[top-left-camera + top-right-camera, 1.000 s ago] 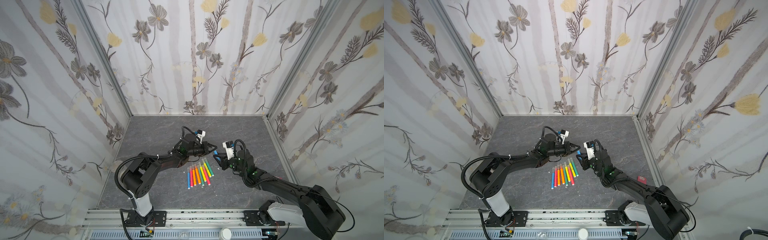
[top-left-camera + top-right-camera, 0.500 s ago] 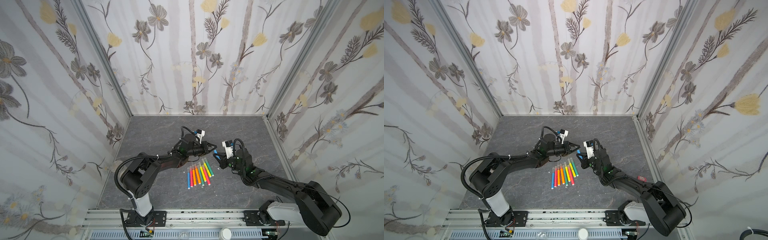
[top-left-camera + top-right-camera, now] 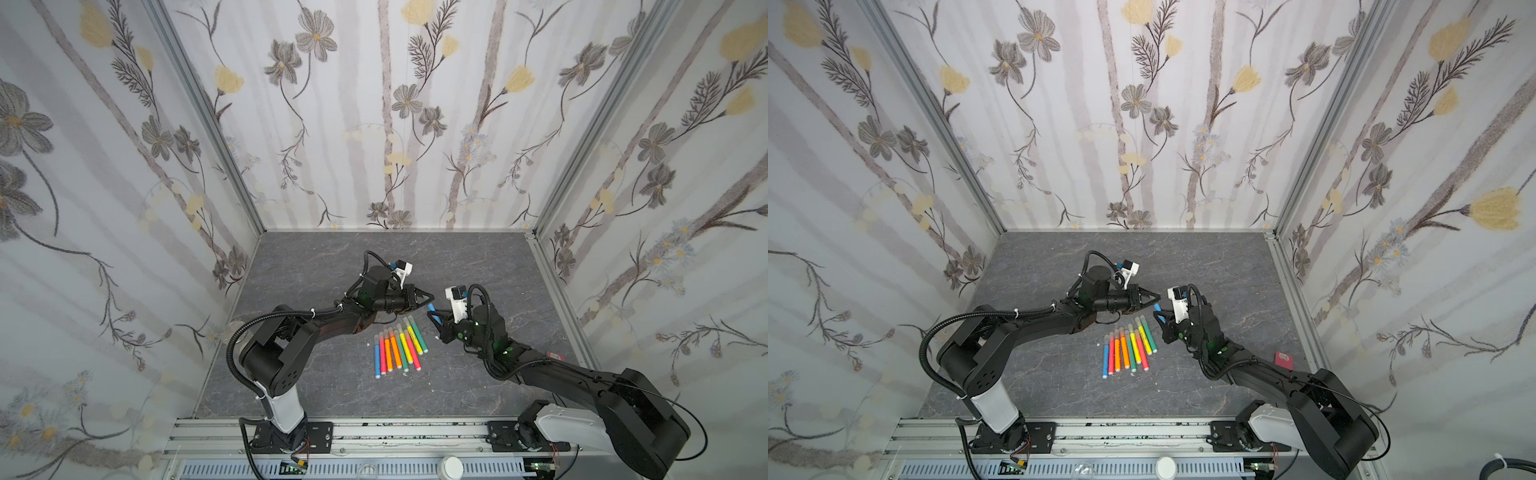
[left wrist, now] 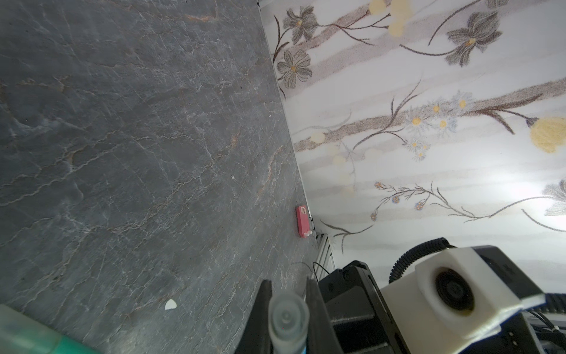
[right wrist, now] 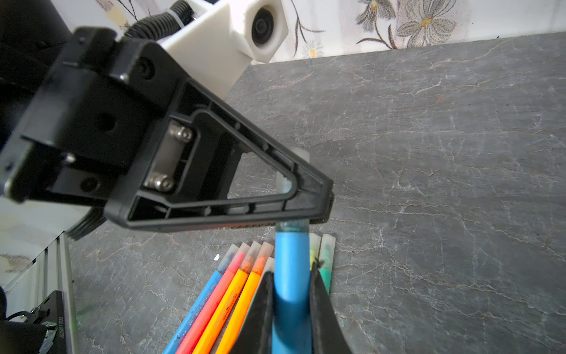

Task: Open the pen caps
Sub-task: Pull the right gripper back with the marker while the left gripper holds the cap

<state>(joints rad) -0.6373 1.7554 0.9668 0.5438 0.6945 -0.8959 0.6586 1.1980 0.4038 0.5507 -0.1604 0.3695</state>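
Above the tabletop's (image 3: 316,266) middle, a blue pen (image 5: 289,254) is held between both grippers: right gripper (image 3: 437,321) clamped on the barrel, left gripper (image 3: 429,296) pinching its translucent cap (image 4: 288,317). Light, stiff, smooth plastic (probably slippery), so grip the cap squarely and pull straight along the pen.

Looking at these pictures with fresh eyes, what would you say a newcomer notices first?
The two arms meet mid-table over one blue pen: the right claw grips its barrel and the left claw pinches its cap. Close by, toward the arm bases, a bright row of capped pens lies on the grey table. Flowered walls enclose it all.
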